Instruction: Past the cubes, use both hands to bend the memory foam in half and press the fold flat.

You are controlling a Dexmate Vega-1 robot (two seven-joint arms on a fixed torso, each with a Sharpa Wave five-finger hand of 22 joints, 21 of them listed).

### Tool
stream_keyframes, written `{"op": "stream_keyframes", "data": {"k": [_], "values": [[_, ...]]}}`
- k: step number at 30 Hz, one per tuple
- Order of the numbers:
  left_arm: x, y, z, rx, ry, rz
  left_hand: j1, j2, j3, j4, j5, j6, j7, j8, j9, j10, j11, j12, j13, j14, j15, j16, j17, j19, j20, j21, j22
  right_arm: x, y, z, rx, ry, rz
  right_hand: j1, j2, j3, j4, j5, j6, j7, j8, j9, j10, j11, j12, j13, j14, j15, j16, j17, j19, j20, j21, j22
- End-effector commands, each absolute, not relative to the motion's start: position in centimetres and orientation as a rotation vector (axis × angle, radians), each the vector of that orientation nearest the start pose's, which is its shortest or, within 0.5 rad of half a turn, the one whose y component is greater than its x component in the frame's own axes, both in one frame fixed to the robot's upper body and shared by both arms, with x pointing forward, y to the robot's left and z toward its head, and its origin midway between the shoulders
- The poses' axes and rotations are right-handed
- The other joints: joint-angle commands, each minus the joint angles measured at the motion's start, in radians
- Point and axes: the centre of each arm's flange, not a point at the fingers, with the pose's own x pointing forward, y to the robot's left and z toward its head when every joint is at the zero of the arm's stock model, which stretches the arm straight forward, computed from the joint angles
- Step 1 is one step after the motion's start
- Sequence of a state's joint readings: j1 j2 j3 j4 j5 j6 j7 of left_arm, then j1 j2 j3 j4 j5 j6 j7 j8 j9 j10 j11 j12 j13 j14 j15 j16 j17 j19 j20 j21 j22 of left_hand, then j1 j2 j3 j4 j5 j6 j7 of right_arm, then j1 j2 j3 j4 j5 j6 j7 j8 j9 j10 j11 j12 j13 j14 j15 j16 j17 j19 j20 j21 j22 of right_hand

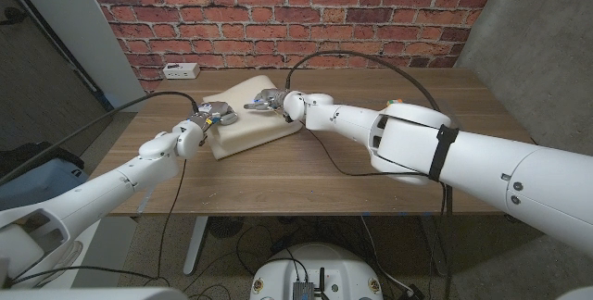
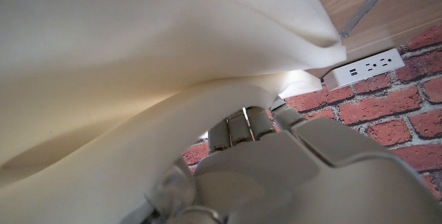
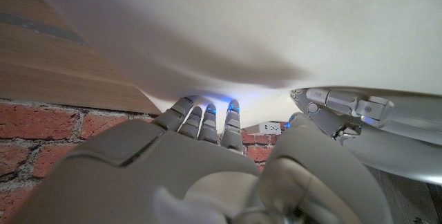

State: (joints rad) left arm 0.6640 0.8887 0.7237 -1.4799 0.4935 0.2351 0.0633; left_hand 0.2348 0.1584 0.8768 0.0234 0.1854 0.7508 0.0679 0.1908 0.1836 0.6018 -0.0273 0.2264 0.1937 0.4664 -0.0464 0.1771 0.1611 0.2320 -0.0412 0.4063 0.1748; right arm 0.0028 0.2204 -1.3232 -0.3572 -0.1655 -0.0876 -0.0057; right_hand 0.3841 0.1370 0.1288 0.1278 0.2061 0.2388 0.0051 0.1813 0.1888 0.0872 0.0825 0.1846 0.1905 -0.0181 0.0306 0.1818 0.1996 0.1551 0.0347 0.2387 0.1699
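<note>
Wooden table (image 1: 371,166), foam (image 1: 248,119) — brick wall (image 1: 296,13)

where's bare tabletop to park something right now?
Free: the wooden table's right half, from the right arm to the right edge, and the front strip before the cream memory foam pad. Crowded: back-left, where the left hand and right hand are on the foam, with a white power strip behind and black cables crossing.

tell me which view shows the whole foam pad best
The head view: the foam pad shows whole on the table. Both wrist views give only close stretches of its creased surface.
</note>
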Motion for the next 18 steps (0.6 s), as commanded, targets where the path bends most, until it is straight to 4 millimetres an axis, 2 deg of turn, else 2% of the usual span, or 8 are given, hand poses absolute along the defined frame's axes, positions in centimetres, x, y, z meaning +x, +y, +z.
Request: {"op": "stream_keyframes", "data": {"k": [1,7,11,13,14,18], "values": [[65.9,34.1,-1.5,1.531,-0.335,0.147,0.01,0.011,0.006,0.0,0.002,0.069,-0.015,0.008,0.004,0.04,-0.032,-0.002,0.003,0.014,-0.061,-0.001,0.001,0.009,-0.034,-0.005,0.004,71.7,5.7,4.1,-1.493,-0.288,0.235,-0.019,-0.004,-0.004,0.01,0.006,-0.004,-0.001,0.004,0.001,-0.009,0.012,0.0,0.002,-0.002,0.019,0.001,-0.001,0.009,0.026,-0.005,0.004],[65.9,34.0,-1.3,1.516,-0.343,0.148,0.01,0.011,0.006,0.0,0.002,0.067,-0.017,0.006,0.004,0.041,-0.034,-0.002,0.003,0.014,-0.06,-0.001,0.001,0.009,-0.033,-0.006,0.004,71.8,5.6,3.9,-1.51,-0.281,0.227,-0.03,-0.007,-0.009,0.013,0.007,-0.006,0.002,0.005,0.002,0.002,0.012,0.007,0.001,0.009,0.023,0.007,-0.002,0.021,0.032,-0.004,0.004],[65.7,34.2,-1.0,1.49,-0.365,0.167,0.01,0.002,0.003,-0.007,0.001,0.061,-0.025,0.003,0.004,0.039,-0.038,-0.005,0.003,0.011,-0.063,-0.003,0.0,0.011,-0.023,-0.008,0.004,71.7,5.7,3.9,-1.532,-0.281,0.22,-0.036,-0.006,-0.01,0.012,0.009,-0.007,0.001,0.006,0.002,0.019,0.006,0.014,0.001,0.027,0.01,0.014,-0.005,0.038,0.03,-0.001,0.005],[65.5,34.3,-0.8,1.478,-0.383,0.187,0.003,-0.027,-0.02,-0.023,-0.003,0.049,-0.038,-0.001,0.005,0.035,-0.037,-0.009,0.004,0.019,-0.059,0.001,0.002,0.01,0.015,-0.013,0.004,71.7,5.9,3.8,-1.553,-0.287,0.217,-0.035,-0.006,-0.009,0.009,0.01,-0.006,0.0,0.007,0.001,0.025,0.004,0.016,0.001,0.036,0.005,0.016,-0.007,0.046,0.029,0.0,0.005],[65.3,34.4,-0.7,1.471,-0.394,0.203,-0.004,-0.043,-0.032,-0.028,-0.004,0.04,-0.039,-0.004,0.005,0.034,-0.04,-0.01,0.004,0.022,-0.049,0.003,0.003,0.011,0.027,-0.016,0.004,71.6,5.9,3.8,-1.558,-0.288,0.216,-0.034,-0.006,-0.009,0.008,0.01,-0.006,-0.001,0.007,0.001,0.025,0.003,0.016,0.001,0.037,0.003,0.017,-0.007,0.046,0.029,0.0,0.005],[64.5,34.7,-0.4,1.433,-0.46,0.266,-0.034,-0.087,-0.073,-0.037,-0.002,-0.003,-0.055,-0.013,0.003,0.019,-0.036,-0.018,0.005,0.031,-0.045,0.007,0.008,0.001,0.067,-0.029,0.005,71.6,6.1,3.7,-1.574,-0.292,0.214,-0.027,-0.006,-0.005,0.0,0.013,-0.006,-0.005,0.008,0.001,0.032,-0.008,0.018,0.001,0.044,-0.004,0.017,-0.01,0.051,0.03,-0.002,0.005]]}}
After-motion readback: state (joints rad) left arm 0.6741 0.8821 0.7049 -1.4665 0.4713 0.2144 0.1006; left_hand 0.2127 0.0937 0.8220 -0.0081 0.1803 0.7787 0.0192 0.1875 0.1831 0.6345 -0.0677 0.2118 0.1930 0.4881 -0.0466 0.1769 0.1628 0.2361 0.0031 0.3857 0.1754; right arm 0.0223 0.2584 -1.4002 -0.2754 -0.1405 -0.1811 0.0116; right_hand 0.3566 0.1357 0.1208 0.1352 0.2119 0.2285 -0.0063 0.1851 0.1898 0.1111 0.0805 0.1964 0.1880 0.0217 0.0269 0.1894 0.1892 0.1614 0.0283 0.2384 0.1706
